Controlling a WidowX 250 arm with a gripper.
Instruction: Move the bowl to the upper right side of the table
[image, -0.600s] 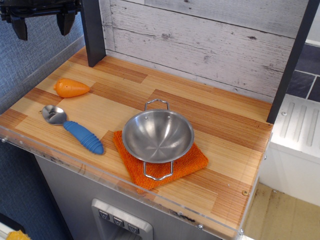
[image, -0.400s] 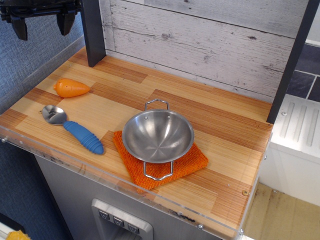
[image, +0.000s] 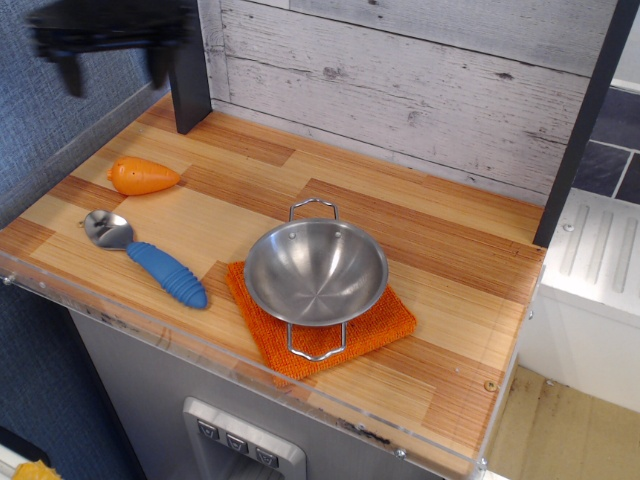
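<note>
Bowl (image: 316, 272): steel, rigid, probably light and slippery, resting on orange cloth (image: 322, 328); best taken by rim or wire handle (image: 313, 209); gripper (image: 115, 68) blurred, fingers apart, empty.

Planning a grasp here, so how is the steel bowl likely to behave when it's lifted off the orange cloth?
The bowl looks thin and polished, so probably light, rigid, and slippery at the rim. Its rounded base may rock if nudged. The orange cloth beneath is soft and could shift if the bowl is pushed rather than lifted.

Silver bowl (image: 316, 272); orange cloth (image: 385, 322); striped wood table (image: 450, 260)
</note>
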